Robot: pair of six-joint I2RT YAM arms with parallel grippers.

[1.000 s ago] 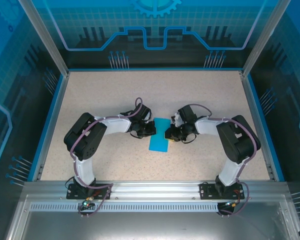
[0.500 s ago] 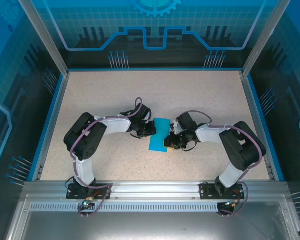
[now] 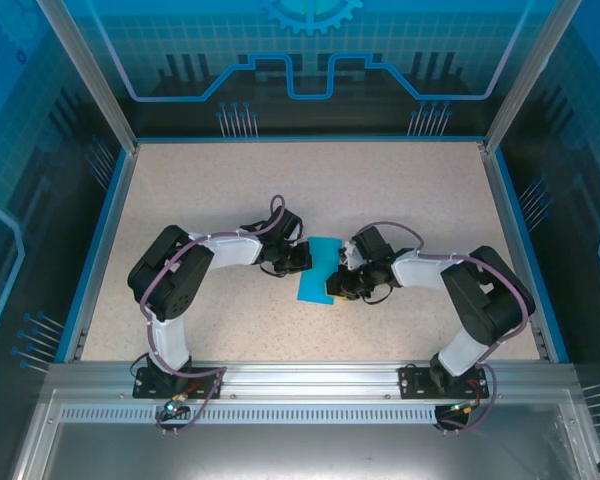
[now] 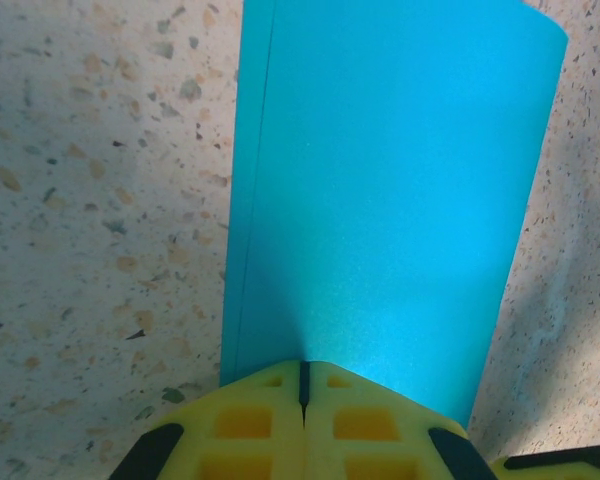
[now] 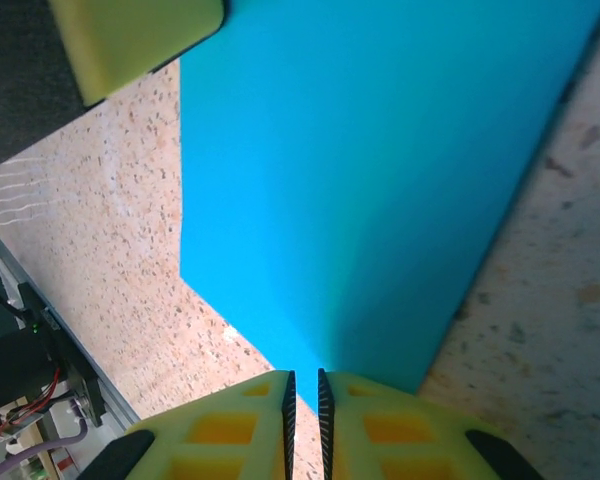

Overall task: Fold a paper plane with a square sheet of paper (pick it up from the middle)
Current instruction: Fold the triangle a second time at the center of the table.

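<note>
The speckled table (image 3: 310,190) is bare along the back, so there is lots of room to pass there. In the middle, the two arms bend in toward each other. The left gripper (image 3: 302,262) and the right gripper (image 3: 333,288) are close together. Only the left one pinches the square sheet of paper (image 3: 317,272), which fills the small gap between them. A blue rim (image 3: 98,250) and see-through walls (image 3: 40,200) close in the table.
</note>
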